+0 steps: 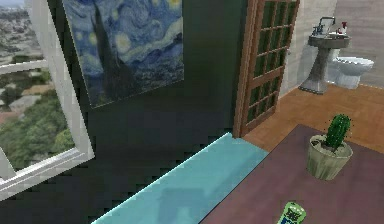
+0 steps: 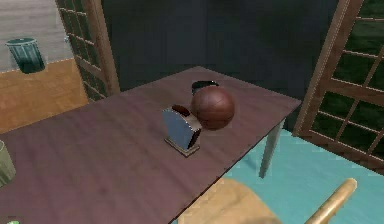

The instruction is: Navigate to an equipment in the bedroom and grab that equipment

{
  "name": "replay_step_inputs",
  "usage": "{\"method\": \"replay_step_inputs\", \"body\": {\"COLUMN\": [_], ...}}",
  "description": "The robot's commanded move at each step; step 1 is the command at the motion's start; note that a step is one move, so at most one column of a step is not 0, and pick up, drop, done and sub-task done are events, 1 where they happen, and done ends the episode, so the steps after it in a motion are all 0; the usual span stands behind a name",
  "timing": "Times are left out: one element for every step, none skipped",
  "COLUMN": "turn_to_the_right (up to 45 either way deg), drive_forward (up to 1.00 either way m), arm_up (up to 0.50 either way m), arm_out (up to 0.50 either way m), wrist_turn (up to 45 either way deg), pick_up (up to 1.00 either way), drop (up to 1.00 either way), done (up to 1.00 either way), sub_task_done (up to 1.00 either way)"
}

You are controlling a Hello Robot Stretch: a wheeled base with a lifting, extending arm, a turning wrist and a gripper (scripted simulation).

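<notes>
On the worktop, a small blue stand sat just left of the reddish-brown ball, likely the equipment. A careless reach could knock either, rolling the ball off. The jaws' state could not be told.

Bare tabletop gives me free passage toward nine o'clock. At centre, a brown ball and blue holder stand just beside each other; a wooden chair crowds five o'clock.
</notes>
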Motion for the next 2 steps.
{"method": "replay_step_inputs", "body": {"turn_to_the_right": [0.0,0.0], "drive_forward": [0.00,0.00], "arm_up": [0.38,0.00], "arm_out": [0.00,0.50], "wrist_turn": [0.0,0.0], "pick_up": [0.00,0.00], "drop": [0.00,0.00], "done": [0.00,0.00], "sub_task_done": [0.00,0.00]}}
